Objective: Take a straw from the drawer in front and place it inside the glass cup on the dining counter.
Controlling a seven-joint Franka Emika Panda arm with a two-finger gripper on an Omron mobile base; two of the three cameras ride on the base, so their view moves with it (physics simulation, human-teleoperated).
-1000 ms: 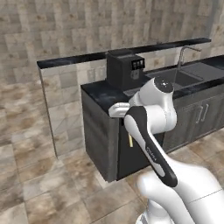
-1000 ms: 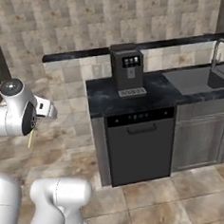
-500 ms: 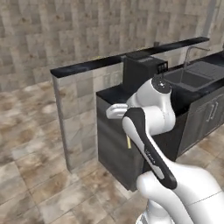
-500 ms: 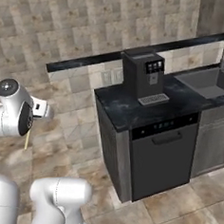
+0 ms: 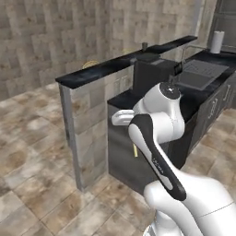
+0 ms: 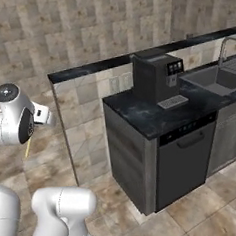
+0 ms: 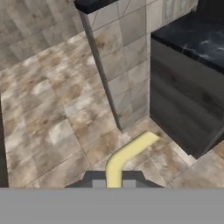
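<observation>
You are looking at a simulated kitchen with a brown stone-tile floor (image 7: 52,113) and a beige tiled back wall (image 6: 83,27).

Nearest you, the gripper (image 7: 113,183) is pressed together on a pale yellow straw (image 7: 127,155). In the hand view the straw rises from between the dark tips and bends toward the right, over open floor. In the right base view you see its thin lower end (image 6: 28,147) hanging below the white wrist at far left, well short of the cabinets. In the left base view a short yellow piece (image 5: 135,150) shows just behind the forearm, in front of the dark cabinet side.

Beyond the arm stands the low cabinet block with its black marbled worktop (image 6: 150,118). A dark dishwasher front (image 6: 186,157) faces you in the right base view. A black coffee machine (image 6: 157,77) stands on the worktop near its far edge. To its right you see a sink (image 6: 215,80) with a curved faucet (image 6: 224,49).

Behind the worktop, and taller, runs the dining counter (image 5: 115,67): a narrow black slab on a beige tile half wall (image 5: 80,133). Its near end post is the closest part to the straw, yet still apart from it. Beyond the slab you can make out a faint, yellowish round outline (image 5: 90,64); you cannot tell for certain what it is. At far right in the left base view, a white paper towel roll (image 5: 216,41) stands upright.
</observation>
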